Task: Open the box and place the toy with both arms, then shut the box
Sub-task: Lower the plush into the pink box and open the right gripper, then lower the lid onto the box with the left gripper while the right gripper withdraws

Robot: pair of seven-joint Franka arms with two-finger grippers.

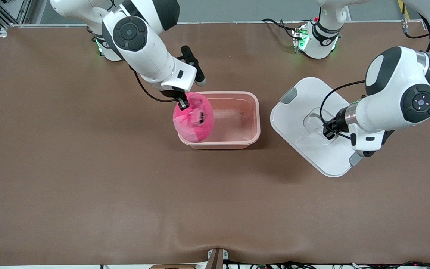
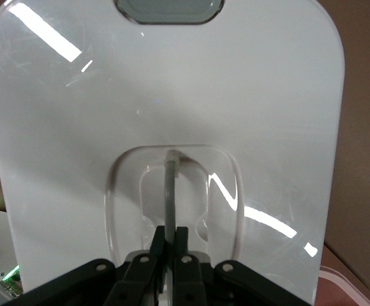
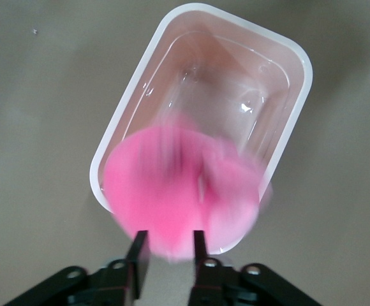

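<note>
Right gripper [image 1: 182, 101] letting go of the toy [image 1: 193, 117], which is falling over the box [image 1: 245, 114] at the end toward the right arm, partly across that rim. Box open, its long axis running between the two arms' ends of the table, so the free space lies from the toy toward the left arm. Beside the box, toward the left arm's end: lid [image 1: 304, 123], with left gripper [image 1: 329, 133] pinched shut on its central handle [image 2: 170, 191].

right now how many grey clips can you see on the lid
2. One clip sits at the edge of the lid nearer the robots' bases; the other clip peeks out at the edge nearer the front camera, partly hidden under the left gripper.
</note>
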